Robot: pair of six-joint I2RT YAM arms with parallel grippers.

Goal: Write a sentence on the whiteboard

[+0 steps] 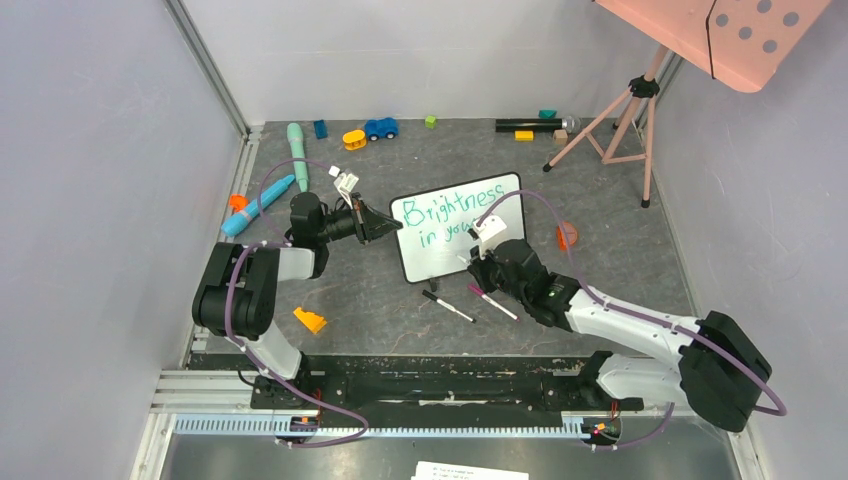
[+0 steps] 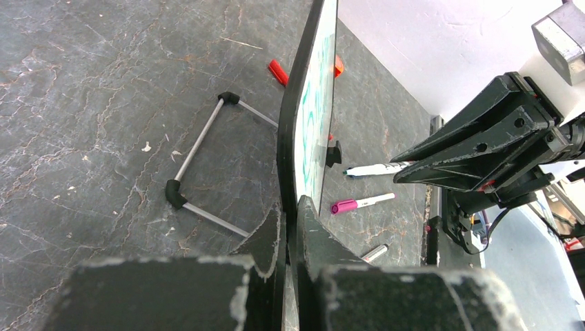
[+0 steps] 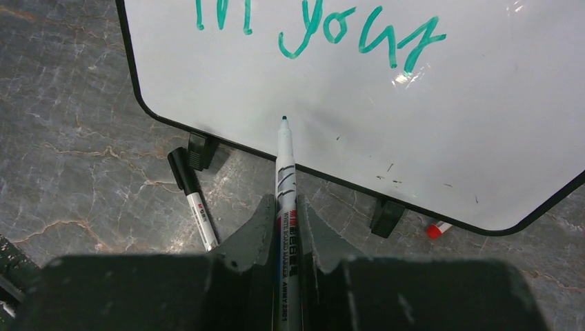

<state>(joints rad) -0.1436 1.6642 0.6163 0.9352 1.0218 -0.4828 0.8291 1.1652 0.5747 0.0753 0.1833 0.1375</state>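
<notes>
Grey marbled tabletop (image 1: 400, 300); whiteboard (image 1: 440, 262) standing on its feet mid-surface; black-capped marker (image 1: 447, 306) and pink-capped marker (image 1: 492, 301) lying just before it; orange wedge (image 1: 310, 320) near left; blue toy car (image 1: 381, 128), yellow block (image 1: 354, 139), green cube (image 1: 430, 121) along far edge; pink tripod (image 1: 625, 120) far right

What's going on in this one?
The left claw clamps the side edge of the small black-framed whiteboard, steadying it. The right claw grips a white-barrelled marker, tip aimed at blank board under the teal-green handwriting, which reads "Brightness in your" so far. A black-capped marker and a pink-capped marker lie on the grey table in front.
</notes>
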